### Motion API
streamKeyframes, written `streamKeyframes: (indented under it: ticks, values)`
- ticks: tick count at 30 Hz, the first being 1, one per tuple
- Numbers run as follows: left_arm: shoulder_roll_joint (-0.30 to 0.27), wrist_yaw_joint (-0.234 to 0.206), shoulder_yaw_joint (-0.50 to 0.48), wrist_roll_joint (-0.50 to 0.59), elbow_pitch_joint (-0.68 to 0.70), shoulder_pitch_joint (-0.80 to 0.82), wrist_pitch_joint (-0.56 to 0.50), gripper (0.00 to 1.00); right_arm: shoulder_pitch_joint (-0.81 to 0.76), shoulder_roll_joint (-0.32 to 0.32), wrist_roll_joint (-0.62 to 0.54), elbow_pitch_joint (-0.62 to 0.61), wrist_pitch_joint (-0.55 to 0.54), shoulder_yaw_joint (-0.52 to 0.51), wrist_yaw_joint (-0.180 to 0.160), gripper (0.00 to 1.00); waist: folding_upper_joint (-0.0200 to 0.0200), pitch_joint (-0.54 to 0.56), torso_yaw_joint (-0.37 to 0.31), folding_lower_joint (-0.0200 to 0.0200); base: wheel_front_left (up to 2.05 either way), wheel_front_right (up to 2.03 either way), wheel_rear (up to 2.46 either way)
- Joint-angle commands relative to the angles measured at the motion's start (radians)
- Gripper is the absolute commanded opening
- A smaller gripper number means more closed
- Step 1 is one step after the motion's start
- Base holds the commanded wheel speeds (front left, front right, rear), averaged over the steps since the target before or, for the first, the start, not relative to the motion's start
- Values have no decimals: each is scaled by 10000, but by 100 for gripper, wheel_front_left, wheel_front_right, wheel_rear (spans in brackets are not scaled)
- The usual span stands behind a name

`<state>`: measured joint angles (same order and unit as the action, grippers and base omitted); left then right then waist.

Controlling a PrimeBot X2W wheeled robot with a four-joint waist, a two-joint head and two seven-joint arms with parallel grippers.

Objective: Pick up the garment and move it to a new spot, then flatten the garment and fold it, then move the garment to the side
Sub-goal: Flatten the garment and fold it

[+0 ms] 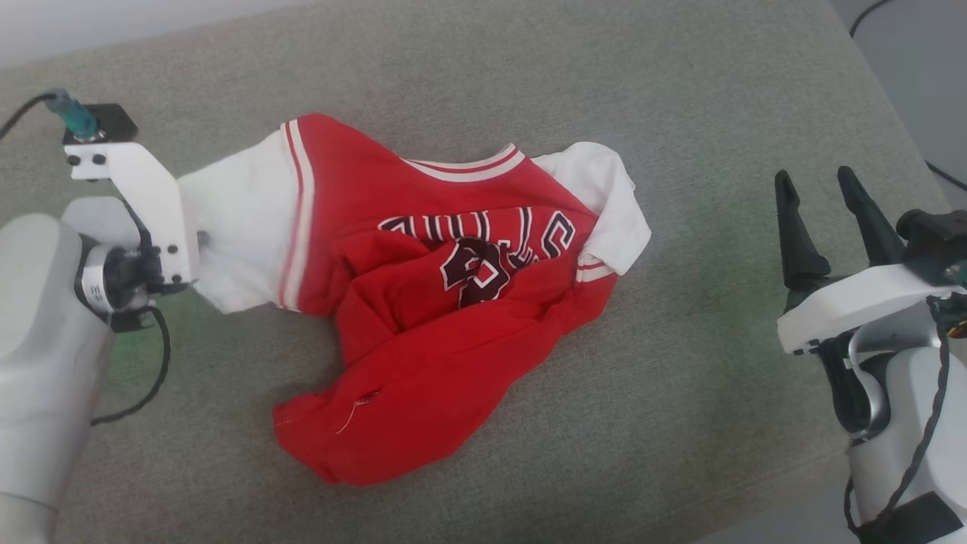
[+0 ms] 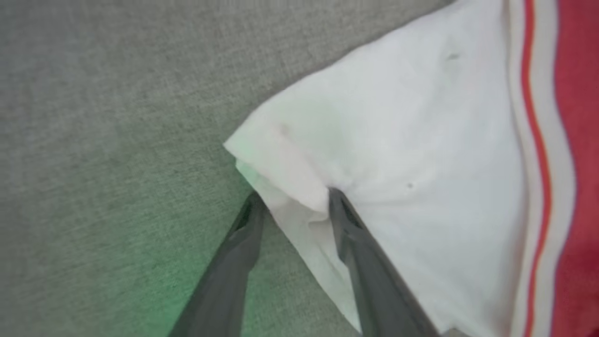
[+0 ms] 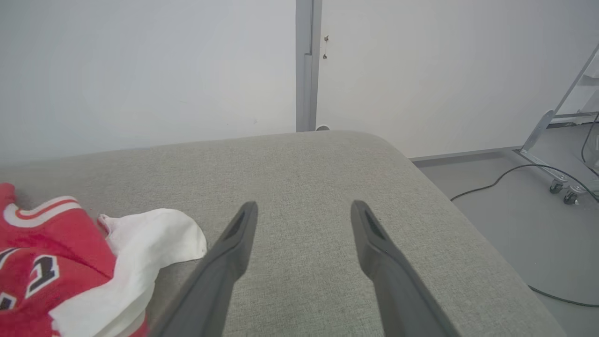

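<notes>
1. Desk: covered in grey fabric, with rounded corners. It carries the single item under inspection.

2. Garment: lies crumpled at the middle of the desk, chest side up. The red body is folded over itself, and its lower hem is bunched toward the near edge. The dark, white-outlined lettering reads upright in the head view and is partly covered by a fold. The striped collar faces the far side. 1 white sleeve is stretched out toward the robot's left; the other sleeve is curled at the robot's right.

3. Right gripper: sits above the desk's right part, well apart from the garment. Its jaws are spread wide with nothing between them.

4. Left gripper: is at the outer hem of the stretched sleeve. Its jaws straddle a bunched fold of white cloth: 1 of the fingers lies on top of the sleeve, the other against the hem's edge on the desk. The jaws stand partly apart with the cloth between them; whether they are pinching it cannot be told.
</notes>
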<state>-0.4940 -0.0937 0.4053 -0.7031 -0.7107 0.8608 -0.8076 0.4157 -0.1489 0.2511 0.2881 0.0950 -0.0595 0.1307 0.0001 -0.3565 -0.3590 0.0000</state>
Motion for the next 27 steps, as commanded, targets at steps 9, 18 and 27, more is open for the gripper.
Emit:
streamKeyframes:
  ticks: [9, 18, 27]
  values:
    - [133, 283, 140, -195, -772, -700, 246, 0, -10, -173, -238, 149, -86, -390, 1, 100, -1, 306, 636, 0, 0, 0, 0]
    - [-390, -25, -297, -580, 598, -1801, 631, 0, -464, -298, -424, -3, -509, -687, 2, 100, -1, 1054, 1484, 0, 0, 0, 0]
    - [-1058, -787, -756, -966, 2470, -3627, 339, 0, -850, -346, -474, -222, -876, -842, 1, 100, -1, 1482, 1895, 0, 0, 0, 0]
